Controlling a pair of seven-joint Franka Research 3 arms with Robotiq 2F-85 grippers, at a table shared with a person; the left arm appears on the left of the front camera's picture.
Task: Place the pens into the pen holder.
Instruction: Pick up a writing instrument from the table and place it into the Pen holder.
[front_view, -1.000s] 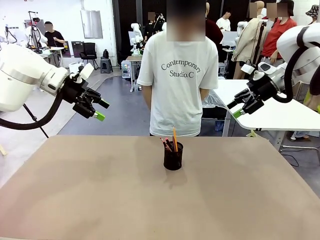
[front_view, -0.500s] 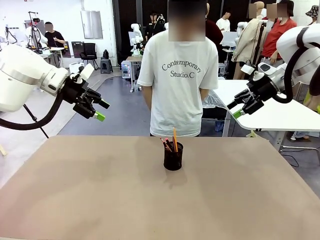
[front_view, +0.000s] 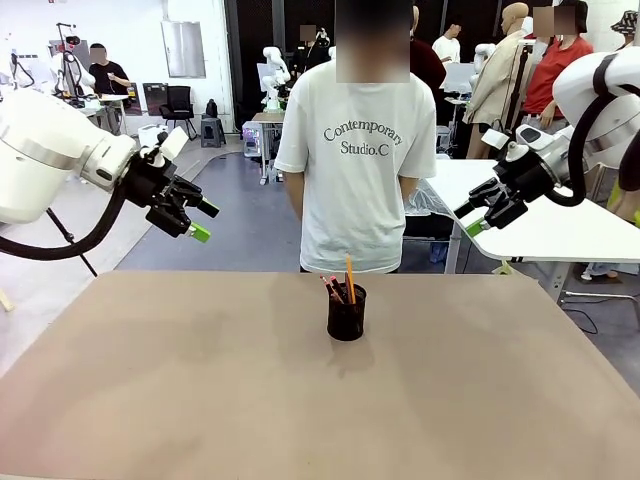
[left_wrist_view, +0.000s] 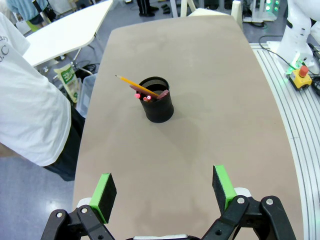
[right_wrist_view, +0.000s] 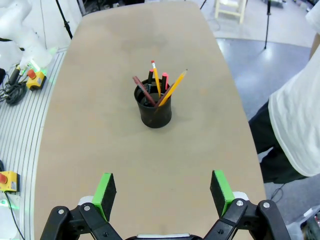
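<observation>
Black wire mesh forms the pen holder (front_view: 346, 314), standing upright near the table's (front_view: 200, 400) far-middle edge with the pens (front_view: 340, 285) already in it, tips fanning upward. From the left gripper (front_view: 198, 220) it lies toward four o'clock, from the right gripper (front_view: 468, 218) toward seven; both hang raised, spread wide and empty, about equally far. The right wrist view separates individual pens (right_wrist_view: 159, 85) which the front view bunches together.
</observation>
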